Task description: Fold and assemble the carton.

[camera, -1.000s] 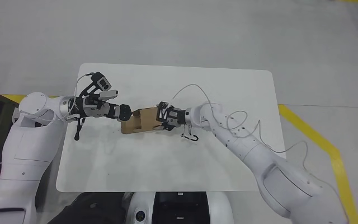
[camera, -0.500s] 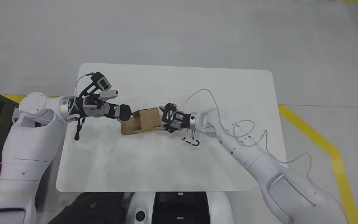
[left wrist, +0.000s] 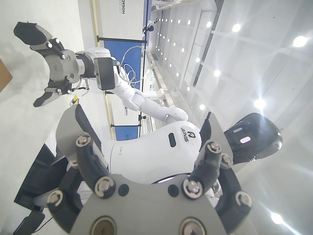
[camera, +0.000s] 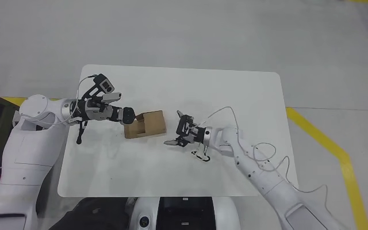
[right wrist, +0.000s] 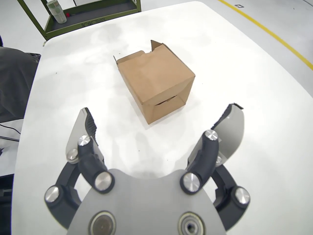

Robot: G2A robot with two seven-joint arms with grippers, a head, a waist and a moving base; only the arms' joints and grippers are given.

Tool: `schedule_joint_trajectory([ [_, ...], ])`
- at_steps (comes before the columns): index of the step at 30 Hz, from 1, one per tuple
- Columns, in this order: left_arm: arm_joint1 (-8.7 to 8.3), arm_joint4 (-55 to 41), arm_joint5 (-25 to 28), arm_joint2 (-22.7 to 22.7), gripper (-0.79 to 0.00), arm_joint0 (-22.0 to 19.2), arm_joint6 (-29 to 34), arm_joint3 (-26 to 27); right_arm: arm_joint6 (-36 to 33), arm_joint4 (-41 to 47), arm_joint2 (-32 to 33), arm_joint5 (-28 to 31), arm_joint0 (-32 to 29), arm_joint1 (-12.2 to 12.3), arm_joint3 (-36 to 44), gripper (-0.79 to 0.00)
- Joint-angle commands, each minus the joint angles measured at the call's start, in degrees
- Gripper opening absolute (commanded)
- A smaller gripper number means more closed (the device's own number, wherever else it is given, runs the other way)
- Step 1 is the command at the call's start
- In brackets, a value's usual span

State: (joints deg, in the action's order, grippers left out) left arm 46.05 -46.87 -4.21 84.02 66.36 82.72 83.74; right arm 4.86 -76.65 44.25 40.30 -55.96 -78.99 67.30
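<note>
Since the left tool [camera: 129,115] and right tool [camera: 174,128] are both open, one nudge could slide the loose box [camera: 145,124] away.

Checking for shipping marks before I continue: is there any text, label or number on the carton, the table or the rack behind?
carton: no print on the faces that show.
table: none.
green rack: raised lettering on its front rail, too blurred to read.

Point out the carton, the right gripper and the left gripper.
carton [right wrist: 156,79], right wrist view, its top face.
right gripper [camera: 174,128], top view, between its fingertips.
left gripper [left wrist: 143,111], left wrist view, between its fingertips.
</note>
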Motion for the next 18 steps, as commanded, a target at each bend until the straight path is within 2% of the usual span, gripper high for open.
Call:
schedule_joint_trajectory([
  [1, 0.00, 0.00, 0.00, 0.00, 0.000, 0.00, 0.00, 0.00, -0.62, 0.24, -0.08, -0.17, -0.95, 0.07, 1.02, 0.000],
  [8, 0.00, 0.00, 0.00, 0.00, 0.000, 0.00, 0.00, 0.00, -1.60, 0.63, -4.09, -0.36, -2.12, -1.12, 0.61, 0.000],
  [18, 0.00, 0.00, 0.00, 0.00, 0.000, 0.00, 0.00, 0.00, 1.60, 0.29, -8.83, 1.27, -1.12, -3.12, -3.21, 0.000],
])
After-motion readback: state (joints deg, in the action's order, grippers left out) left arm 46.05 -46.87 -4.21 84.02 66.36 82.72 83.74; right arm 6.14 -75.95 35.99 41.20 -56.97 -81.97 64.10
